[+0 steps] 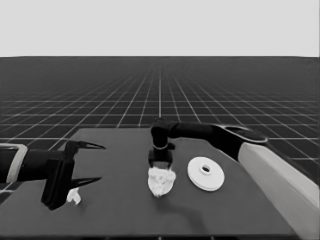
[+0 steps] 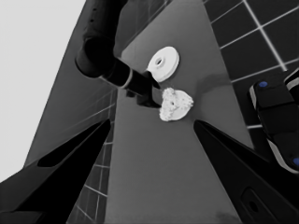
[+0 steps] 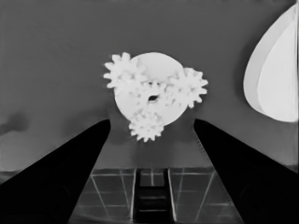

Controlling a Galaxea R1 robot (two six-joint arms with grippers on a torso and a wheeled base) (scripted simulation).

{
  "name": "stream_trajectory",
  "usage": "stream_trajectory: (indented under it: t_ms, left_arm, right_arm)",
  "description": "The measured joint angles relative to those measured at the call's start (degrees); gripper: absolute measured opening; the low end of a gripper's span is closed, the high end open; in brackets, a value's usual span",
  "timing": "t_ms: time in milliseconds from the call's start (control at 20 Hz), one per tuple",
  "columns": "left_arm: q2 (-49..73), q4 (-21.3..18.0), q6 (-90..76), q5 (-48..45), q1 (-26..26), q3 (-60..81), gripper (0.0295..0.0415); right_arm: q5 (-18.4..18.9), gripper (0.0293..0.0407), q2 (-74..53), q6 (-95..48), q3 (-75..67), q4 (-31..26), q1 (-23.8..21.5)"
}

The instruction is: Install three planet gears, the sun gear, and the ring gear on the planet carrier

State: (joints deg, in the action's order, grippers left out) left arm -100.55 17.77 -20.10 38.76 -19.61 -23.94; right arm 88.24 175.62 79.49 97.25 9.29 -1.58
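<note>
Right wrist view shows the right claw (image 3: 150, 135) spread wide and empty above the smaller round part (image 3: 150, 91), which carries four toothed gears: three gears (image 3: 124, 71) around its rim and one gear (image 3: 153, 96) in the middle. The head view puts this stack near the middle of the worktop (image 1: 115, 210), with the larger round part (image 1: 205, 173) just beside it toward the right edge, apart from it. The left claw (image 1: 85, 163) waits spread open over the worktop's left end, above a thin white piece (image 1: 74, 196)
</note>
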Motion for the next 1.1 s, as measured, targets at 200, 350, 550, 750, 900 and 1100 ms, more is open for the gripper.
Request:
stream_trajectory:
  t_ms: [200, 350, 550, 750, 900, 1100]
  left_arm:
    - [0.0, 0.0, 0.0, 0.0, 0.0, 0.0, 0.0385]
    - [0.0, 0.0, 0.0, 0.0, 0.0, 0.0, 0.0385]
    - [0.0, 0.0, 0.0, 0.0, 0.0, 0.0, 0.0385]
    - [0.0, 0.0, 0.0, 0.0, 0.0, 0.0, 0.0385]
    - [0.0, 0.0, 0.0, 0.0, 0.0, 0.0, 0.0385]
    - [0.0, 0.0, 0.0, 0.0, 0.0, 0.0, 0.0385]
  right_arm:
    - [-13.47, 0.0395, -40.05, -39.71, -46.2, 19.92, 13.84]
    - [-19.12, 0.0385, -68.34, -56.98, -69.21, 28.47, 20.54]
    - [-20.44, 0.0385, -74.11, -60.86, -74.41, 30.42, 21.77]
    - [-4.33, 0.0389, -43.42, -26.06, -31.43, -1.0, -3.01]
    - [-2.44, 0.0385, -35.13, -24.96, -13.82, -3.31, -2.93]
    - [-1.97, 0.0385, -32.79, -25.27, -8.82, -3.77, -2.8]
